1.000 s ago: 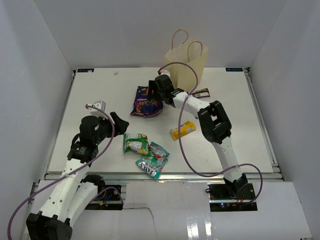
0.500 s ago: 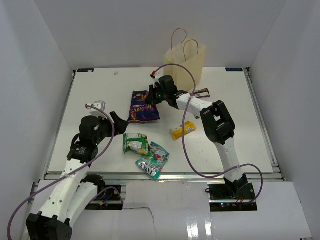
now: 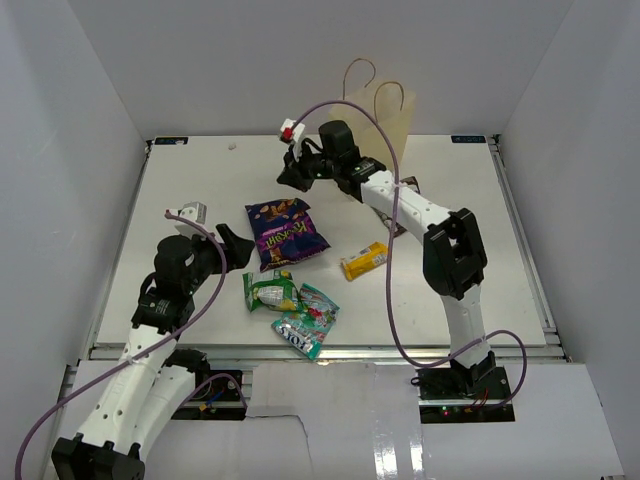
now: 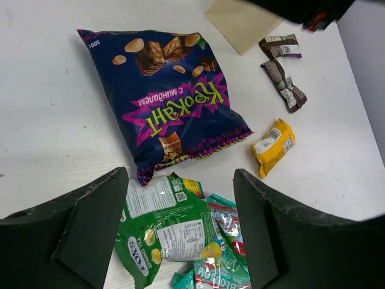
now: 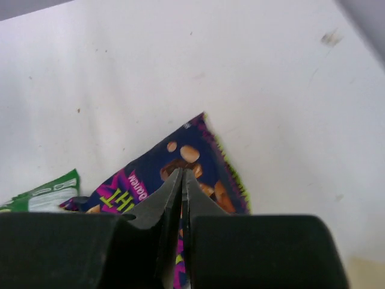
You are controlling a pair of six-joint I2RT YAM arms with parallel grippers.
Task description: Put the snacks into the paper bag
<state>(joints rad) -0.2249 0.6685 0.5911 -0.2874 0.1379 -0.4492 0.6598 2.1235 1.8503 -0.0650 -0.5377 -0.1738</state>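
I see my R pincer (image 5: 182,173) shut w/ nothing in it, up by the paper bag (image 3: 395,125) standing at the back of the surface (image 3: 190,180). My L pincer (image 4: 180,176) is open & empty, near the purple candy bag (image 3: 285,230), which lies flat. Green pouch (image 3: 268,290) & yellow bar (image 3: 365,260) lie close by.

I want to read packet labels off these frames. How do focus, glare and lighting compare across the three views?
Left wrist: the purple candy bag is sharp, its print legible, little glare. Right wrist: soft throughout, the bag's lettering smeared, the shut right gripper a dark unfocused mass. Top external: even diffuse light, faint shadows, small print too tiny to read.
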